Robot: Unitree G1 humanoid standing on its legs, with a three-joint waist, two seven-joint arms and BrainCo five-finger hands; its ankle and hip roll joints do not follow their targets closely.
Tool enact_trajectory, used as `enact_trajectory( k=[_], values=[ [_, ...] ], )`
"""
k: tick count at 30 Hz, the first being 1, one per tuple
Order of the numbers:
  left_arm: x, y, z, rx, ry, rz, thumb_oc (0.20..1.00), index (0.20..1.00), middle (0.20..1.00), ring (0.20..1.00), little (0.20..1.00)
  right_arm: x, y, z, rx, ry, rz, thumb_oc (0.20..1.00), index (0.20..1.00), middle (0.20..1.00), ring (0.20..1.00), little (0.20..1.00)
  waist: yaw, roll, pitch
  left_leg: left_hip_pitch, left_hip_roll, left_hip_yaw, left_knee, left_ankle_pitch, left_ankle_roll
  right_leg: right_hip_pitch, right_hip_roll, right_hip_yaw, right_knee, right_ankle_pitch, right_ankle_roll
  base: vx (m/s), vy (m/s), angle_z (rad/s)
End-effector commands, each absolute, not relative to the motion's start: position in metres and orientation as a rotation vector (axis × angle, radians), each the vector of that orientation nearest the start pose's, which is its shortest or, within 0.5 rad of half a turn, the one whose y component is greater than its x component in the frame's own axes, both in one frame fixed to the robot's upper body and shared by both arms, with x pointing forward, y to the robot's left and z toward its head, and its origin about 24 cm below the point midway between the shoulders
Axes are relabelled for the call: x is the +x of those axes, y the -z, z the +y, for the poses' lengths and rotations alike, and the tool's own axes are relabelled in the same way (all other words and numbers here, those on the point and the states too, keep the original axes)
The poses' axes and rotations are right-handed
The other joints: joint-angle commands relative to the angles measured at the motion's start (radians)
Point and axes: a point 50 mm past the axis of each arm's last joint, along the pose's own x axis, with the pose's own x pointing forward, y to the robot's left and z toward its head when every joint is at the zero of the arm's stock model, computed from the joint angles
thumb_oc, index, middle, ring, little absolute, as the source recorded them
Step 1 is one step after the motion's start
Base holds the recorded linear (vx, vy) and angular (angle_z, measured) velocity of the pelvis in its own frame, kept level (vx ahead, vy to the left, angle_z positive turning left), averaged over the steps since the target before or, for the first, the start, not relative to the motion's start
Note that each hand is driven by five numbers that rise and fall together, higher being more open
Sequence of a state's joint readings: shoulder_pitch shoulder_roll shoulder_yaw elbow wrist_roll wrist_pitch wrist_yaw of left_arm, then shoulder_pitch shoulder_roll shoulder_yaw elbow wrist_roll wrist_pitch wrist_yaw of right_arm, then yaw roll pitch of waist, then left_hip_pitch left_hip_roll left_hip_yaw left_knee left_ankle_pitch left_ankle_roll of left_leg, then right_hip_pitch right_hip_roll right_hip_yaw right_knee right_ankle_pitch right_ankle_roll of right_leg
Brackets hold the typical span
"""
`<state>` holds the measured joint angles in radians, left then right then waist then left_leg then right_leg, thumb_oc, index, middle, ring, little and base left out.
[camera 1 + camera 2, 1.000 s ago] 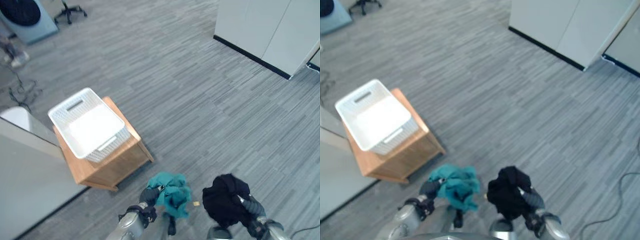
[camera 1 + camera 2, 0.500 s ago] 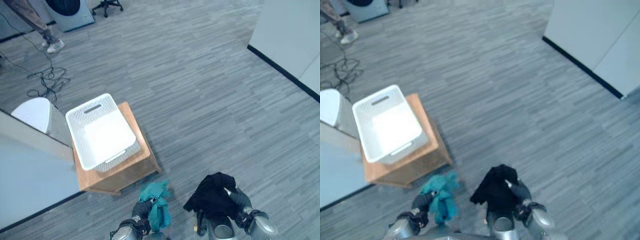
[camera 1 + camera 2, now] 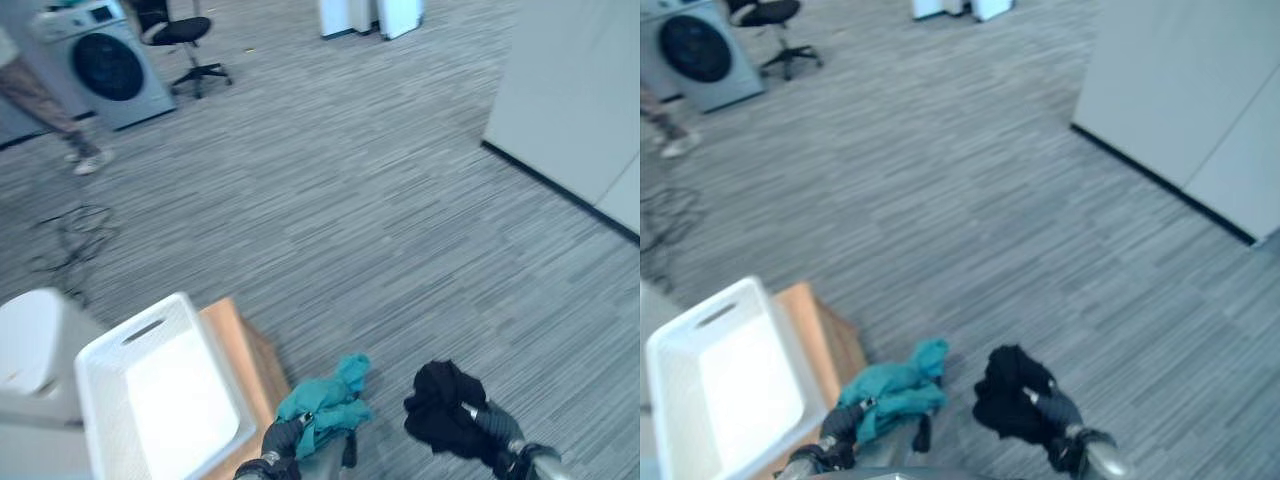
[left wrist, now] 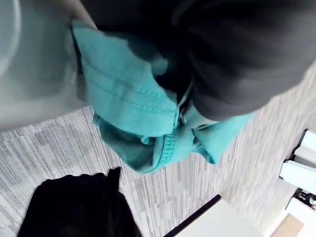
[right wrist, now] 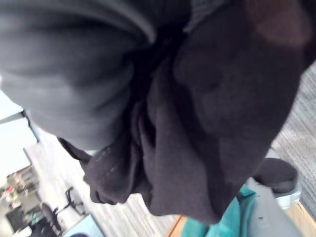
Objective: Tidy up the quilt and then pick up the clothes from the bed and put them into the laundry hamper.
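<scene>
Now left hand clenched teal garment, just right of white laundry hamper on wooden stand; right hand clutched black garment, farther away. Left hand nearer.

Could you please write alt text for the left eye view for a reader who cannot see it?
The left hand grips a teal garment and the right hand a black garment, above grey carpet beside a white laundry hamper on a wooden stand.

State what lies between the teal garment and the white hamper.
In the left eye view, the wooden stand's edge lies between the teal garment and the white hamper; no other object intervenes.
</scene>
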<state>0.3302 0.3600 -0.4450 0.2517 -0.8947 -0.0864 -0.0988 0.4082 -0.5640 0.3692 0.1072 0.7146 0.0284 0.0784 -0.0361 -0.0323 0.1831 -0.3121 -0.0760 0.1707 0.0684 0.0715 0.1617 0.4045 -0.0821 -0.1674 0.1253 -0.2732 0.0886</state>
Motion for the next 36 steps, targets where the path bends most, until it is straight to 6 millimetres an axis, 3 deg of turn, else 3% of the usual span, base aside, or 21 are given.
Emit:
enact_trajectory(
  k=[1, 2, 3, 6, 7, 8, 10, 12, 13, 14, 15, 16, 19, 21, 24, 25, 26, 28, 31, 32, 36],
  values=[
    [0.153, 0.058, 0.151, -0.602, 0.177, 0.480, 0.200, 0.200, 0.200, 0.200, 0.200, 0.151, 0.029, -0.197, 0.206, -0.254, 0.457, 0.200, 0.200, 0.200, 0.200, 0.200, 0.019, 0.039, 0.010, 0.067, 0.153, 0.090, -0.114, 0.021, -0.215, -0.168, -0.059, -0.054, -0.059, 0.111, 0.047, 0.48, 0.105, 0.23],
    [0.153, 0.058, 0.151, -0.595, 0.177, 0.480, 0.200, 0.200, 0.200, 0.200, 0.200, 0.151, 0.029, -0.197, 0.210, -0.249, 0.458, 0.200, 0.200, 0.200, 0.200, 0.200, 0.023, 0.036, 0.007, 0.066, 0.151, 0.089, -0.103, 0.018, -0.213, -0.159, -0.063, -0.061, -0.050, 0.102, 0.049, 0.58, 0.121, -0.06],
    [0.156, 0.056, 0.155, -0.555, 0.160, 0.466, 0.200, 0.200, 0.200, 0.200, 0.200, 0.155, 0.029, -0.193, 0.241, -0.245, 0.454, 0.200, 0.200, 0.200, 0.200, 0.200, 0.060, 0.021, -0.010, 0.052, 0.124, 0.079, -0.024, 0.021, -0.171, -0.123, -0.102, -0.087, 0.084, 0.141, 0.074, 0.56, 0.157, -0.10],
    [0.165, 0.046, 0.158, -0.542, 0.167, 0.449, 0.200, 0.200, 0.200, 0.200, 0.200, 0.157, 0.025, -0.186, 0.251, -0.265, 0.447, 0.200, 0.200, 0.200, 0.200, 0.200, 0.071, 0.009, -0.016, 0.114, 0.027, 0.040, 0.001, -0.023, -0.106, -0.211, -0.206, -0.100, 0.476, 0.339, 0.136, 0.55, 0.315, 0.29],
    [0.168, 0.045, 0.159, -0.534, 0.149, 0.457, 0.200, 0.200, 0.200, 0.200, 0.200, 0.157, 0.027, -0.182, 0.246, -0.278, 0.458, 0.200, 0.200, 0.200, 0.200, 0.200, 0.068, 0.036, -0.004, 0.151, 0.009, 0.008, 0.001, -0.026, -0.075, -0.321, -0.215, -0.062, 0.636, 0.408, 0.125, 0.48, 0.384, 1.07],
    [0.169, 0.046, 0.162, -0.521, 0.111, 0.452, 0.200, 0.200, 0.200, 0.200, 0.200, 0.158, 0.030, -0.178, 0.245, -0.305, 0.465, 0.200, 0.200, 0.200, 0.200, 0.200, 0.065, 0.052, 0.009, 0.189, -0.004, -0.037, -0.005, -0.039, -0.064, -0.406, -0.208, -0.034, 0.700, 0.409, 0.108, 0.37, 0.232, 1.53],
    [0.169, 0.047, 0.162, -0.526, 0.107, 0.451, 0.200, 0.200, 0.200, 0.200, 0.200, 0.159, 0.030, -0.171, 0.254, -0.329, 0.455, 0.200, 0.200, 0.200, 0.200, 0.200, 0.059, 0.067, 0.029, 0.241, -0.009, -0.091, -0.021, -0.050, -0.061, -0.489, -0.188, -0.027, 0.649, 0.370, 0.076, 0.33, -0.011, 1.22],
    [0.169, 0.046, 0.165, -0.531, 0.093, 0.437, 0.200, 0.200, 0.200, 0.200, 0.200, 0.159, 0.029, -0.164, 0.247, -0.374, 0.452, 0.200, 0.200, 0.200, 0.200, 0.200, 0.054, 0.075, 0.049, 0.299, -0.027, -0.196, -0.049, -0.066, -0.070, -0.534, -0.149, -0.019, 0.441, 0.337, 0.049, 0.37, -0.201, 1.41],
    [0.168, 0.047, 0.165, -0.516, 0.118, 0.444, 0.200, 0.200, 0.200, 0.200, 0.200, 0.158, 0.030, -0.164, 0.255, -0.363, 0.450, 0.200, 0.200, 0.200, 0.200, 0.200, 0.043, 0.065, 0.054, 0.329, -0.054, -0.282, -0.060, -0.089, -0.072, -0.548, -0.106, 0.028, 0.265, 0.341, 0.044, 0.27, -0.241, 1.67],
    [0.168, 0.048, 0.165, -0.513, 0.124, 0.449, 0.200, 0.200, 0.200, 0.200, 0.200, 0.157, 0.030, -0.164, 0.255, -0.364, 0.451, 0.200, 0.200, 0.200, 0.200, 0.200, 0.037, 0.063, 0.053, 0.332, -0.060, -0.305, -0.062, -0.092, -0.072, -0.552, -0.093, 0.043, 0.215, 0.346, 0.043, 0.59, -0.449, 2.30],
    [0.159, 0.056, 0.162, -0.461, 0.171, 0.484, 0.200, 0.200, 0.200, 0.200, 0.200, 0.150, 0.036, -0.166, 0.296, -0.315, 0.462, 0.200, 0.200, 0.200, 0.200, 0.200, -0.007, 0.054, 0.045, 0.371, -0.111, -0.468, -0.083, -0.127, -0.055, -0.587, 0.002, 0.250, -0.070, 0.358, 0.057, 0.65, -0.455, 3.02],
    [0.153, 0.061, 0.161, -0.412, 0.211, 0.501, 0.200, 0.200, 0.200, 0.200, 0.200, 0.146, 0.039, -0.166, 0.333, -0.263, 0.457, 0.200, 0.200, 0.200, 0.200, 0.200, -0.030, 0.059, 0.037, 0.386, -0.115, -0.539, -0.094, -0.138, -0.042, -0.608, 0.052, 0.371, -0.111, 0.371, 0.076, 0.63, -0.459, 3.17],
    [0.151, 0.062, 0.168, -0.406, 0.201, 0.499, 0.200, 0.200, 0.200, 0.200, 0.200, 0.142, 0.041, -0.159, 0.351, -0.248, 0.465, 0.200, 0.200, 0.200, 0.200, 0.200, -0.046, 0.051, 0.021, 0.386, -0.095, -0.575, -0.096, -0.150, -0.049, -0.622, 0.070, 0.428, -0.078, 0.366, 0.098, 0.31, -0.255, 3.83],
    [0.150, 0.062, 0.172, -0.419, 0.178, 0.493, 0.200, 0.200, 0.200, 0.200, 0.200, 0.147, 0.042, -0.152, 0.349, -0.243, 0.467, 0.200, 0.200, 0.200, 0.200, 0.200, -0.028, 0.031, 0.005, 0.377, -0.051, -0.567, -0.071, -0.167, -0.087, -0.583, 0.039, 0.390, -0.066, 0.361, 0.109, 0.27, -0.242, 2.71],
    [0.152, 0.058, 0.171, -0.433, 0.182, 0.482, 0.200, 0.200, 0.200, 0.200, 0.200, 0.151, 0.042, -0.155, 0.320, -0.218, 0.480, 0.200, 0.200, 0.200, 0.200, 0.200, -0.017, 0.013, -0.005, 0.372, -0.001, -0.532, -0.052, -0.174, -0.120, -0.527, 0.035, 0.355, -0.072, 0.343, 0.092, 0.24, -0.168, 1.14],
    [0.153, 0.055, 0.166, -0.427, 0.214, 0.478, 0.200, 0.200, 0.200, 0.200, 0.200, 0.153, 0.043, -0.164, 0.318, -0.175, 0.475, 0.200, 0.200, 0.200, 0.200, 0.200, -0.022, 0.007, -0.005, 0.359, 0.030, -0.471, -0.044, -0.170, -0.140, -0.495, 0.018, 0.311, -0.094, 0.334, 0.087, 0.14, -0.103, 0.86],
    [0.155, 0.052, 0.162, -0.416, 0.250, 0.480, 0.200, 0.200, 0.200, 0.200, 0.200, 0.151, 0.043, -0.175, 0.321, -0.119, 0.466, 0.200, 0.200, 0.200, 0.200, 0.200, -0.042, 0.001, 0.000, 0.341, 0.085, -0.310, -0.017, -0.165, -0.163, -0.470, -0.012, 0.241, -0.094, 0.320, 0.088, 0.08, -0.095, 1.73],
    [0.157, 0.050, 0.155, -0.398, 0.328, 0.485, 0.200, 0.200, 0.200, 0.200, 0.200, 0.147, 0.039, -0.192, 0.335, -0.022, 0.446, 0.200, 0.200, 0.200, 0.200, 0.200, -0.088, -0.014, 0.002, 0.322, 0.171, -0.081, 0.037, -0.149, -0.193, -0.446, -0.046, 0.143, -0.091, 0.307, 0.087, -0.05, -0.045, 2.16],
    [0.157, 0.048, 0.150, -0.394, 0.338, 0.481, 0.200, 0.200, 0.200, 0.200, 0.200, 0.144, 0.037, -0.204, 0.320, 0.018, 0.440, 0.200, 0.200, 0.200, 0.200, 0.200, -0.113, -0.016, 0.000, 0.302, 0.212, 0.052, 0.065, -0.145, -0.204, -0.433, -0.061, 0.061, -0.091, 0.293, 0.074, -0.07, -0.007, 2.18],
    [0.155, 0.046, 0.153, -0.385, 0.311, 0.468, 0.200, 0.200, 0.200, 0.200, 0.200, 0.142, 0.036, -0.209, 0.310, 0.033, 0.433, 0.200, 0.200, 0.200, 0.200, 0.200, -0.121, -0.012, -0.004, 0.309, 0.238, 0.117, 0.035, -0.122, -0.213, -0.425, -0.059, 0.015, -0.097, 0.287, 0.066, -0.03, 0.036, 0.99],
    [0.154, 0.041, 0.164, -0.370, 0.193, 0.411, 0.200, 0.200, 0.200, 0.200, 0.200, 0.141, 0.036, -0.216, 0.297, 0.048, 0.422, 0.200, 0.200, 0.200, 0.200, 0.200, -0.109, -0.007, -0.010, 0.324, 0.230, 0.112, -0.032, -0.084, -0.222, -0.397, -0.046, 0.001, -0.119, 0.280, 0.059, 0.04, 0.077, 0.70]
  ],
)
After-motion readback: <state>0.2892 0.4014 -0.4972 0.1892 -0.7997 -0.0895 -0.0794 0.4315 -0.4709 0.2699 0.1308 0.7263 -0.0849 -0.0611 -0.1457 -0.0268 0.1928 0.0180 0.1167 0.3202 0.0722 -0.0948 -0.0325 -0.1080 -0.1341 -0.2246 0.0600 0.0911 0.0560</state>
